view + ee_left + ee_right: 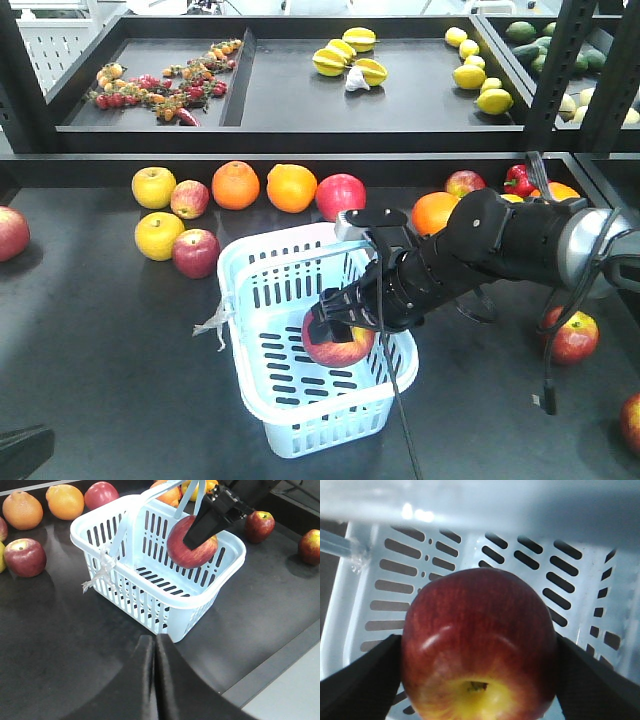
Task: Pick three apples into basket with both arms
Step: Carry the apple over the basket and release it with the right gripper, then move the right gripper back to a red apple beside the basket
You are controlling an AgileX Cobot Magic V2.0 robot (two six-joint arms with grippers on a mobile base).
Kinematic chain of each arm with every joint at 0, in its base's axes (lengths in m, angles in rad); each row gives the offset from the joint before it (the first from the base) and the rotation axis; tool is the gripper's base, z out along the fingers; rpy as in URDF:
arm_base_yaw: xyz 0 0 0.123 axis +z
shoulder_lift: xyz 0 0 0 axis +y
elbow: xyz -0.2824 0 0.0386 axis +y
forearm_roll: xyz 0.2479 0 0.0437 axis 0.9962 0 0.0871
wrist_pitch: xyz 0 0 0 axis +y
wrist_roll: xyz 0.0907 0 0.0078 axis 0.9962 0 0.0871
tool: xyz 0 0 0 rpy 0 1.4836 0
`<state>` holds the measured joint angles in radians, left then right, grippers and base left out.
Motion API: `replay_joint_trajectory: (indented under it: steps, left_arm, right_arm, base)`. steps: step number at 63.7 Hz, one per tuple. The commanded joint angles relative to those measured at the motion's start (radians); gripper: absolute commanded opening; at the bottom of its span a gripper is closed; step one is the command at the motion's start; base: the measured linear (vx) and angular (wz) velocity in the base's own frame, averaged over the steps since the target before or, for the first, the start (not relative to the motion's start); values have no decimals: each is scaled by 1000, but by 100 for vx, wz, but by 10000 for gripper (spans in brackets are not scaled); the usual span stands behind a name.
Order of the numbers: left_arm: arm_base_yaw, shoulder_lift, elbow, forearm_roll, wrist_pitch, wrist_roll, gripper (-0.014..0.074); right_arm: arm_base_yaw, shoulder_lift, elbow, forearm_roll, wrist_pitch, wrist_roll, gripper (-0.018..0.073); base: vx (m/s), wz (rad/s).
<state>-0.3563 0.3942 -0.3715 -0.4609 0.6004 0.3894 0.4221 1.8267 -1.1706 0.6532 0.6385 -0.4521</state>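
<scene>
The pale blue basket [243, 272] [150, 605] [570, 570] stands on the dark table in front of me. My right gripper [340, 322] [479, 672] is shut on a red apple [337, 347] [192, 547] [477, 630] and holds it inside the basket, above the slotted floor. Black fingers [367, 680] press on both sides of the fruit, its yellow stem end facing the wrist camera. My left gripper [156, 647] is shut and empty, well clear of the basket to its left. Loose apples lie left of the basket [196, 252] [24, 556], behind it [340, 195] and to its right [572, 337] [259, 525].
Oranges [236, 185] [291, 187] [435, 212] and yellow fruits [153, 187] [159, 235] lie in a row behind the basket. A red pepper [518, 180] sits at the back right. An upper shelf tray [300, 115] holds star fruits and lemons. Black frame posts [560, 70] rise at the right.
</scene>
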Motion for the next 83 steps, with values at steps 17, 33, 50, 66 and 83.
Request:
replay_joint_trajectory:
  steps: [17,33,50,66,83]
  left_arm:
    - [-4,7,-27,-25,-55,-7,-8]
    - [-4,7,-27,-25,-54,-7,-8]
    - [-4,7,-27,-25,-54,-7,-8]
    - [-4,7,-6,-27,-69,-7,-8]
    - [-4,7,-7,-27,-69,-7,-8]
  right_arm:
    - [-2,-47,-32,34,-45,-29,705]
    - [-2,-49,-32,33,-19,-35,682]
    - [-4,-117,-32,-16,106,-7,436]
    - [-4,-269,-29,-186,242,97,-15]
    - [-4,-482,-29,-565,308,383,-8]
  base:
    - [0,0]
    - [0,0]
    - [0,0]
    - [0,0]
    - [0,0]
